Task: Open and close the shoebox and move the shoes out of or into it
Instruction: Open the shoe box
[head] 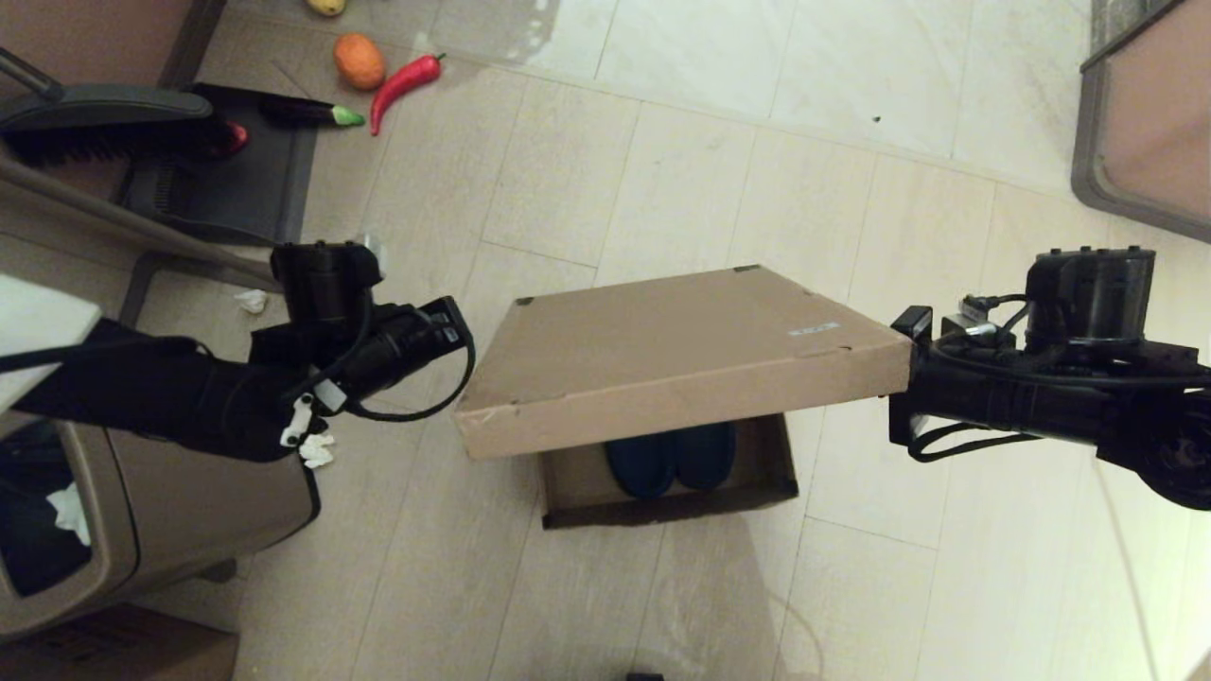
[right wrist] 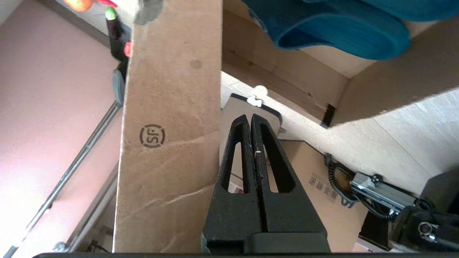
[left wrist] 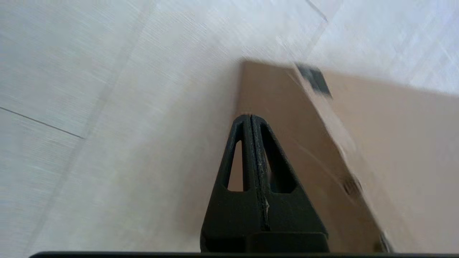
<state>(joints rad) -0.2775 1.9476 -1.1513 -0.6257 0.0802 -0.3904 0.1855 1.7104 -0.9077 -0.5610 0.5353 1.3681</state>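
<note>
The brown shoebox stands on the floor with its lid (head: 681, 350) swung up at a slant over the base (head: 662, 506). Both navy shoes (head: 672, 459) lie side by side in the base, partly hidden by the lid; the right wrist view shows their tops (right wrist: 340, 32). My left gripper (left wrist: 250, 116) is shut and empty, its tips against the lid's left side wall (left wrist: 287, 143). My right gripper (right wrist: 251, 116) is shut and empty, right beside the lid's right side wall (right wrist: 168, 125), at the lid's front right corner in the head view.
A brown trash bin (head: 161, 501) stands at the near left, with a cardboard carton (head: 114, 653) in front of it. A dustpan (head: 227, 180), brush (head: 104, 113), toy eggplant (head: 307, 113), pepper (head: 402, 85) and orange (head: 359, 61) lie far left. A framed panel (head: 1145, 123) stands far right.
</note>
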